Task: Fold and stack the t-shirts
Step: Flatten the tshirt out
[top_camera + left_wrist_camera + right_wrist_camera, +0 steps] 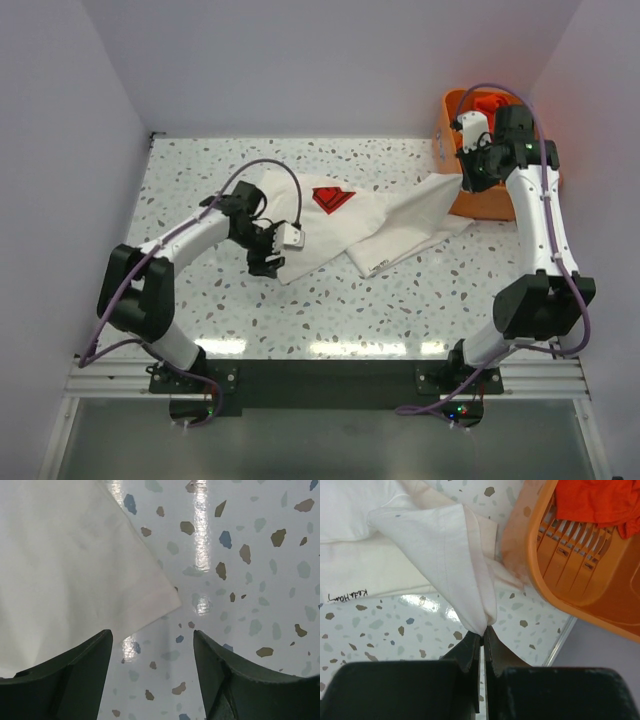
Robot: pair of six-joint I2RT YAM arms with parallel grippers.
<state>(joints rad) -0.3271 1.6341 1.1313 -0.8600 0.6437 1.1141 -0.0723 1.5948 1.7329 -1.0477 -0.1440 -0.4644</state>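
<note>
While right claw [483, 632] pinches t-shirt [445, 545], left claw [152, 635] splayed low over table [260, 580]

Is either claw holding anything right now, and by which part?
The right claw pinches a bunched edge of the white t-shirt, holding it up beside the orange tub. The left claw stands open over the table, holding nothing.

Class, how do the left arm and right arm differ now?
The left arm has open, empty jaws; the right arm has jaws shut on the white shirt. The left arm sits low by the shirt's corner; the right arm holds cloth up beside the orange tub. Both are black-and-white.
</note>
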